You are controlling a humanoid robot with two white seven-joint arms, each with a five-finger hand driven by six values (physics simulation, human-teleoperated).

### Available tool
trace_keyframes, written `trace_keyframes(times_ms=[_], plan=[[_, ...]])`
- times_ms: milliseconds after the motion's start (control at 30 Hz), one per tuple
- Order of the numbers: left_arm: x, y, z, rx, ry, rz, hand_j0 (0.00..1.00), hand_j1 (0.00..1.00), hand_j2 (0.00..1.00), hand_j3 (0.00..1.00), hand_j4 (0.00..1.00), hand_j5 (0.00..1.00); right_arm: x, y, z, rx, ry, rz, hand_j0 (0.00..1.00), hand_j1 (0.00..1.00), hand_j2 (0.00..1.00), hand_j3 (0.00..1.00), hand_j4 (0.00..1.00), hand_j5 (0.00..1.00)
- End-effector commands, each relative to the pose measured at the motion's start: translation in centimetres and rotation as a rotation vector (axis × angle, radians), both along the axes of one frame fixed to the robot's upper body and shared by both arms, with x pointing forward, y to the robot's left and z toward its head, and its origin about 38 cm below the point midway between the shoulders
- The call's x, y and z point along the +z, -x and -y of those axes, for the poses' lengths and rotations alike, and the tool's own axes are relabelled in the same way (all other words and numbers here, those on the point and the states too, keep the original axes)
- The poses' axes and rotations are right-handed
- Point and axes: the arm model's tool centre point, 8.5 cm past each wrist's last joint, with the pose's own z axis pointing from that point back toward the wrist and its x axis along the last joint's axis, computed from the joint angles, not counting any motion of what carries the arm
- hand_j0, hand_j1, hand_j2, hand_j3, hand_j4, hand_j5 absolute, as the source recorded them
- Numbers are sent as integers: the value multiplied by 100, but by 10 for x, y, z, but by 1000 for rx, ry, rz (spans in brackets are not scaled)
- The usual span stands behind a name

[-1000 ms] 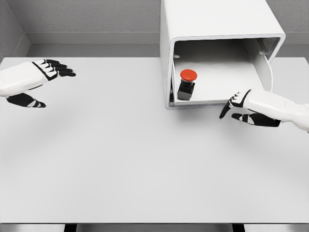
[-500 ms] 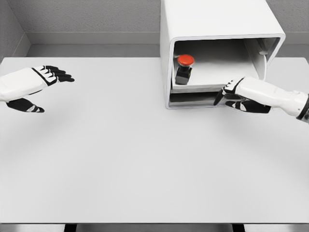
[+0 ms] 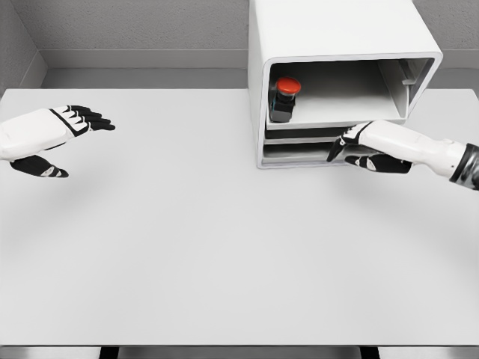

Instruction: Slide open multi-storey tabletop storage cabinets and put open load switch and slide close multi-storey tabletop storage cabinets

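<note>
A white storage cabinet [image 3: 337, 30] stands at the back right of the table. Its drawer [image 3: 337, 112] sits mostly inside the shell. In the drawer's left corner stands the load switch [image 3: 284, 99], a dark body with a red round cap. My right hand [image 3: 355, 146] lies against the cabinet's lower front edge, fingers curled downward and holding nothing. My left hand [image 3: 71, 131] hovers over the table's far left, fingers relaxed and empty.
The white table [image 3: 209, 239] spans the view, with a grey wall behind it. Dark slots of the lower storeys [image 3: 299, 149] show under the drawer.
The drawer has slid back into the cabinet, carrying the switch with it. My right hand followed it inward. The left hand barely shifted.
</note>
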Motion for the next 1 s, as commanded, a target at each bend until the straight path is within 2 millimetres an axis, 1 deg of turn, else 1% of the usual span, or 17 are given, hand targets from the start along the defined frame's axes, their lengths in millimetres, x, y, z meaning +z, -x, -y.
trace_keyframes(times_ms=[0,100,133,167,267,400,533,767,867,933,967], plan=[[1,0,0,2,5,-1,100,100,100,100,100,100,1,-1,1,-4,-7,-3,53,53,53,53,53,53],[1,0,0,1,5,0,100,100,100,100,100,100,2,-1,0,-3,-6,1,53,53,53,53,53,53],[1,0,0,1,5,0,100,100,100,100,100,100,5,-3,0,-3,-7,8,53,53,53,53,53,53],[1,0,0,1,5,0,100,100,100,100,100,100,5,-5,3,-12,-4,7,53,53,53,53,53,53],[1,0,0,-1,6,1,100,100,100,100,100,100,-1,-7,-2,-13,-5,2,53,53,53,53,53,53],[1,0,1,-1,5,-1,100,100,100,100,100,100,0,-15,-4,-15,-2,-1,53,53,53,53,53,53],[0,1,1,-3,5,-2,100,100,100,100,100,100,-1,-16,-3,-21,-3,-4,53,53,53,53,53,53],[0,1,2,-5,5,-1,100,100,100,100,100,100,0,-16,-2,-21,-3,-3,53,53,53,53,53,53],[0,1,2,-7,5,-2,100,100,100,100,100,100,0,-12,-1,-16,-6,-3,54,54,54,54,54,54],[0,1,2,-7,5,-2,100,100,100,100,100,100,7,-7,-7,8,-3,18,54,54,54,54,54,54],[0,1,2,-7,5,-2,100,100,100,100,100,100,8,-4,-4,9,7,18,54,54,54,54,54,54]])
